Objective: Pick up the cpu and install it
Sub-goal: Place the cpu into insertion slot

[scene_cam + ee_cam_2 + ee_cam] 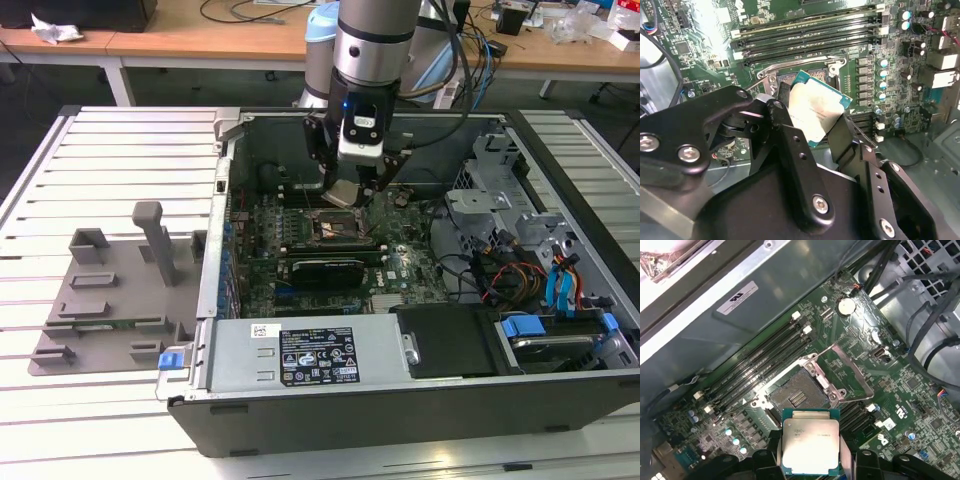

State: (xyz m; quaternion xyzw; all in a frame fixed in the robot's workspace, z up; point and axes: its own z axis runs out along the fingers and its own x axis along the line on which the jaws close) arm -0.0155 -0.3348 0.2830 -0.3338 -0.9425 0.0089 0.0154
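At the exterior view's left, on the slatted counter (120, 150): grey plastic tray (110, 300) with posts, just beside the open computer case (400, 410). Inside the case, near its middle: green motherboard (400, 265), with gripper (342, 192) hanging over the socket (335, 232). Pinched between the fingers (790, 145): the cpu (340, 194), tilted, silvery top showing, up off the board, not seated. In both wrist views, clamped by opposite edges, one dark finger on either side. In the first wrist view, just past the cpu (810, 442): black socket with contact field exposed, metal frame (850, 372) swung open, memory slots (755, 365) alongside. Toward the exterior view's right, still inside the case: metal drive cage (500, 190), coloured cables (520, 280), blue-tabbed drive (555, 340).
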